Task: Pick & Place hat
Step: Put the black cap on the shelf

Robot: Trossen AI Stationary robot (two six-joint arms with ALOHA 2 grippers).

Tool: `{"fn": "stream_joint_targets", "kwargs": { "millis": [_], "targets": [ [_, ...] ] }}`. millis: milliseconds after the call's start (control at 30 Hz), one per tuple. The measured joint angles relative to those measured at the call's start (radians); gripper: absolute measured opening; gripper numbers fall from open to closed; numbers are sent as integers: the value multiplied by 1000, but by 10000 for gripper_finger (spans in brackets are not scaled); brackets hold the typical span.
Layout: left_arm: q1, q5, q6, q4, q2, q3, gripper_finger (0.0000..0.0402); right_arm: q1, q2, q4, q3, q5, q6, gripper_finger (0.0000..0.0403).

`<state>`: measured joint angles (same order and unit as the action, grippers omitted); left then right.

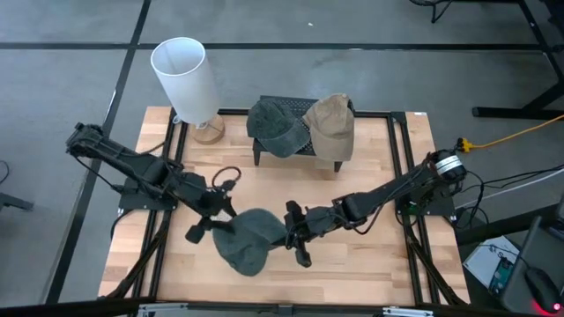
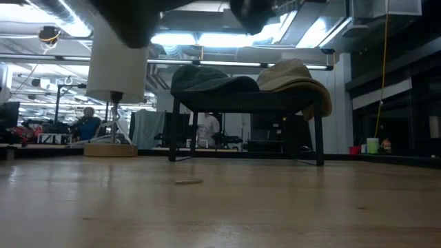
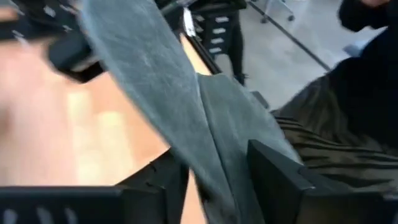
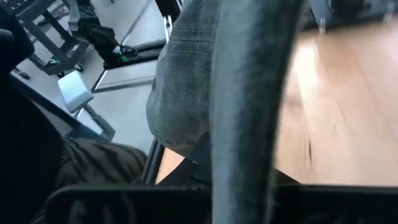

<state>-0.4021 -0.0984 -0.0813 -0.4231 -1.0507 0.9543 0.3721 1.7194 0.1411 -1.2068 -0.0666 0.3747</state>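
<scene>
A grey-green hat (image 1: 248, 239) hangs between my two grippers over the near middle of the table. My right gripper (image 1: 292, 236) is shut on its right side. My left gripper (image 1: 214, 227) stands open at its left side, and a fold of the hat (image 3: 155, 81) runs down between its spread fingers. In the low view nothing of the hat rests on the tabletop. A dark green hat (image 1: 275, 127) and a tan hat (image 1: 331, 124) lie draped over a black rack (image 1: 304, 151) at the far middle. My right gripper pinches the hat's edge (image 4: 244, 149) between its two fingers, coming from the table's right and slanting a little down. The hat is lifted clear of the table, its crown (image 4: 186, 81) bulging beyond the fingers. My left gripper has the hat's cloth (image 3: 217, 143) between its open fingers (image 3: 267, 168); whether they touch it, I cannot tell.
A white-shaded lamp (image 1: 186, 77) on a wooden base stands at the far left. A small flat scrap (image 2: 188, 181) lies on the tabletop in front of the rack. Bare wood stretches along the near edge and to the right of the hat.
</scene>
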Motion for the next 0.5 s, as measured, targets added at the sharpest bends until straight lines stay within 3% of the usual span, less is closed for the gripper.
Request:
{"fn": "stream_joint_targets", "kwargs": {
  "millis": [233, 500],
  "targets": [
    [17, 151, 141, -13, 111, 0, 184, 0, -86, -154, 4, -2, 145, 12],
    [-67, 190, 463, 40, 90, 0, 183, -26, -175, -192, 3, -10, 259, 12]
  ]
}}
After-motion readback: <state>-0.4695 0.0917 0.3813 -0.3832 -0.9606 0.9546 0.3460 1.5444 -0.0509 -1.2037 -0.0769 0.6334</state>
